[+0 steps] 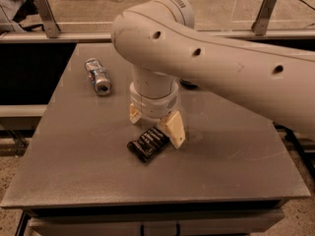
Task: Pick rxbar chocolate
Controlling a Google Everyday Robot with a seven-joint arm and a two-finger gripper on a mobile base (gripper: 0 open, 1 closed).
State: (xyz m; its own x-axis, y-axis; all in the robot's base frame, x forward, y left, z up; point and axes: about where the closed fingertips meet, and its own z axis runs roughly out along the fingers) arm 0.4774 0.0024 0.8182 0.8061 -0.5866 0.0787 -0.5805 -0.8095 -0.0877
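Grey table (236,154): gripper (155,132) low, fingers (172,128) apart, rxbar chocolate (146,144) end between them.

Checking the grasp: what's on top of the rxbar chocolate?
The open gripper hangs over the far end of the rxbar chocolate; one finger covers its tip, so contact is hidden.

White arm (221,68) reaches in from the right, wrist (152,95) vertical, gripper (154,123) pointing straight down at mid-view with its 2 tan fingers (173,129) spread apart.
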